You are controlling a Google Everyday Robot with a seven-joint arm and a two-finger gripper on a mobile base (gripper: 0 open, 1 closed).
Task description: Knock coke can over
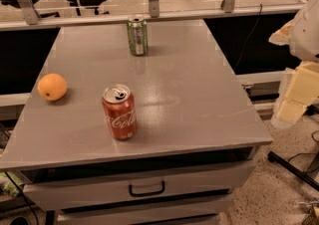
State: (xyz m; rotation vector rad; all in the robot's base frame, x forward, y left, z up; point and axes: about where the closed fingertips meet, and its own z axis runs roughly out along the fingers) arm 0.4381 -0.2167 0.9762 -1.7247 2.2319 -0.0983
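Drawer (147, 188) under tabletop (199, 104): pushed in, contents hidden. Coke can (119, 113) upright, front centre-left of tabletop. Orange (52, 86) left, apart. End effector (298, 87) beyond right edge; wide open. Green can (137, 35) upright, far edge.

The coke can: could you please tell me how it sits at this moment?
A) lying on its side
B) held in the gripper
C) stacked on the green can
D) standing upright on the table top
D: the coke can stands upright on the table, silver top facing up, while the gripper is off to the right past the table's edge, not touching it.
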